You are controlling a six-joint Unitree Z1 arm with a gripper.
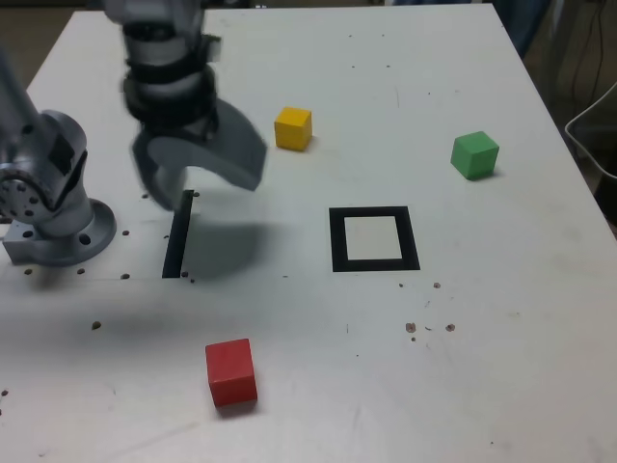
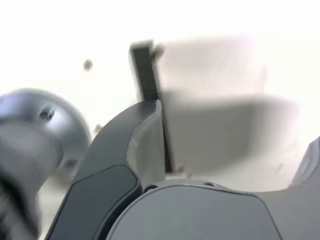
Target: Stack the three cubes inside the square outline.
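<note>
Step in hand: judged from how things lie, the very start; 0 of 3 cubes stand in the square outline (image 1: 374, 239), and the arm has nothing in its grasp.
Gripper (image 1: 198, 183): hangs over the table (image 1: 501, 328) at the exterior view's left, above the single black strip (image 1: 176, 236), beside the arm's base (image 1: 58, 227). It looks blurred in the exterior view.
Fingers: apart, with a wide gap and nothing between them; the wrist view shows 1 dark finger (image 2: 107, 165) at one side, the edge of the other at the opposite side, and bare table with the strip in the gap.
Square outline: middle of the table, a little to the exterior view's right; its pale centre is bare.
Yellow cube (image 1: 293, 128): far side, between gripper and green cube, well apart from the outline.
Green cube (image 1: 475, 155): far right in the exterior view, well apart from the outline.
Red cube (image 1: 231, 372): near side, left of the outline in the exterior view, well apart from it.
Next move calls for: picking 1 cube as the base of the stack. The yellow one looks nearest the gripper. The open jaws must centre over it, square to 2 opposite faces, come down, then close.
Care: the outline is only slightly wider than a cube, so the first cube needs to land centred and flat, or the other 2 will sit badly.
</note>
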